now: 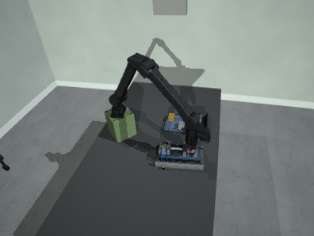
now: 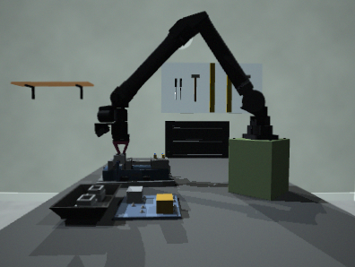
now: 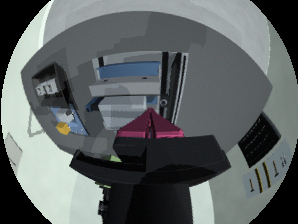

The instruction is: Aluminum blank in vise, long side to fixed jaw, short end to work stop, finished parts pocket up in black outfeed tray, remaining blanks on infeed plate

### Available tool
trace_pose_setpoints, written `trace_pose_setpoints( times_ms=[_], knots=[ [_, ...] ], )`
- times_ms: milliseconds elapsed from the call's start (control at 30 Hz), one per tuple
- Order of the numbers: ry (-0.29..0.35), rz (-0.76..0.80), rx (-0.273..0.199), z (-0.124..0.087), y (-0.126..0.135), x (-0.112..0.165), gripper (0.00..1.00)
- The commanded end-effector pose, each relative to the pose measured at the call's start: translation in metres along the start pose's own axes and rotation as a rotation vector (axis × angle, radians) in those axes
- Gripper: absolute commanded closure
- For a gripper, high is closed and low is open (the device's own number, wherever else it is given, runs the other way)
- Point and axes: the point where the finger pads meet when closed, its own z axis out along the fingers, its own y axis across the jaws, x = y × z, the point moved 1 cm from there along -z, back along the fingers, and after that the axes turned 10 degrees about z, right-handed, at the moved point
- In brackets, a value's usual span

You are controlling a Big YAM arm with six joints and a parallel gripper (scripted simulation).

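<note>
My gripper (image 2: 120, 151) is shut and empty, pointing straight down over the left end of the blue vise (image 2: 136, 169). Its red fingertips stand just above a small gray block (image 2: 118, 159) in the vise; I cannot tell whether they touch it. In the top view the gripper (image 1: 191, 150) is over the right end of the vise (image 1: 180, 156). In the wrist view the closed fingers (image 3: 152, 121) hide what lies under them. A gray blank (image 2: 134, 193) and a yellow brass blank (image 2: 164, 202) sit on the infeed plate (image 2: 148, 207). Two pocketed parts (image 2: 90, 194) lie in the black tray (image 2: 82, 206).
The green arm pedestal (image 2: 258, 167) stands right of the vise. A black drawer cabinet (image 2: 197, 139) and a tool board (image 2: 211, 87) are on the back wall. A wooden shelf (image 2: 52, 83) hangs at the left.
</note>
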Motion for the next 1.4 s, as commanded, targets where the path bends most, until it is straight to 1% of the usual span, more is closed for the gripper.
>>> trace_pose_setpoints(
  times_ms=[0, 1367],
  knots=[
    [-0.045, -0.005, 0.008, -0.022, 0.009, -0.012, 1.00],
    [-0.031, -0.009, 0.003, -0.020, 0.020, -0.006, 1.00]
  ],
)
